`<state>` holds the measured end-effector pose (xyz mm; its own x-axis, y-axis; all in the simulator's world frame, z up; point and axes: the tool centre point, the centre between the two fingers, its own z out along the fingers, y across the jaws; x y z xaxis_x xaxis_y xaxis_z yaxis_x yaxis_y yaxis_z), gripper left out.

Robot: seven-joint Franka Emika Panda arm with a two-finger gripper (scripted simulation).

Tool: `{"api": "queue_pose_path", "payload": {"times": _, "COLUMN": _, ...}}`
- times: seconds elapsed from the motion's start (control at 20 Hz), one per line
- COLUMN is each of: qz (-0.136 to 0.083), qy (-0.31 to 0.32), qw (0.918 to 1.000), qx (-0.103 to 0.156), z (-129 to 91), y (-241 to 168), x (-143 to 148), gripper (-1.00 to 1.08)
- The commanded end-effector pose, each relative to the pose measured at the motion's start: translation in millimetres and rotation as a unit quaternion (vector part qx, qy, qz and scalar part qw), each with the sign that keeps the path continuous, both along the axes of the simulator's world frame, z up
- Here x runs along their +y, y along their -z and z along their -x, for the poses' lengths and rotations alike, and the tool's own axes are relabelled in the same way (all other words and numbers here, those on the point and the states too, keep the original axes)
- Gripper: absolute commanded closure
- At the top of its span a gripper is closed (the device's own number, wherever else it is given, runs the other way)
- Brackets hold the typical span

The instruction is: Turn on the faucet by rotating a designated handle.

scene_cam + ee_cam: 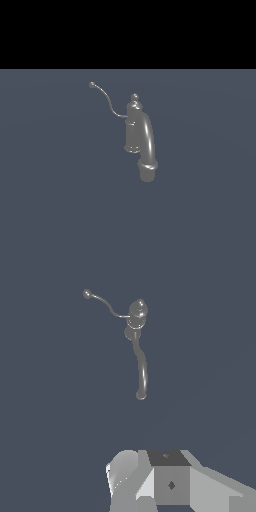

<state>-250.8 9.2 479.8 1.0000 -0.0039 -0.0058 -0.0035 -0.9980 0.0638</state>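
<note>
- We see a flat, bare, blue-grey floor (pixel 55 200) with plain black behind it.
- The small grey faucet (pixel 133 131) stands near the middle of the floor.
- Its thin curvy handle (pixel 106 99) sticks out toward the exterior view's left.
- Our gripper (pixel 150 483) is well apart from it; we cannot tell how its fingers sit.

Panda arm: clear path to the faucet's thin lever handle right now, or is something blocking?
Probably yes. The handle sticks out from the faucet toward the exterior view's left, away from the thick spout, and nothing else stands near it. The arm isn't in the exterior view; the wrist view shows only part of the hand, well apart from the faucet.
</note>
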Motion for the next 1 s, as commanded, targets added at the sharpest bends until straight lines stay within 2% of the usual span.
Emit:
{"api": "queue_pose_path", "payload": {"times": 0.0, "qz": -0.001, "qy": 0.006, "qw": 1.0000, "qx": 0.000, "z": -2.9, "y": 0.6, "x": 0.6, "gripper": 1.08}}
{"api": "queue_pose_path", "payload": {"times": 0.55, "qz": -0.014, "qy": 0.076, "qw": 0.9970, "qx": -0.003, "z": -37.4, "y": 8.9, "x": 8.0, "gripper": 1.08}}
{"api": "queue_pose_path", "payload": {"times": 0.95, "qz": -0.026, "qy": 0.166, "qw": 0.9858, "qx": -0.005, "z": -80.1, "y": 24.1, "x": 18.0, "gripper": 1.08}}
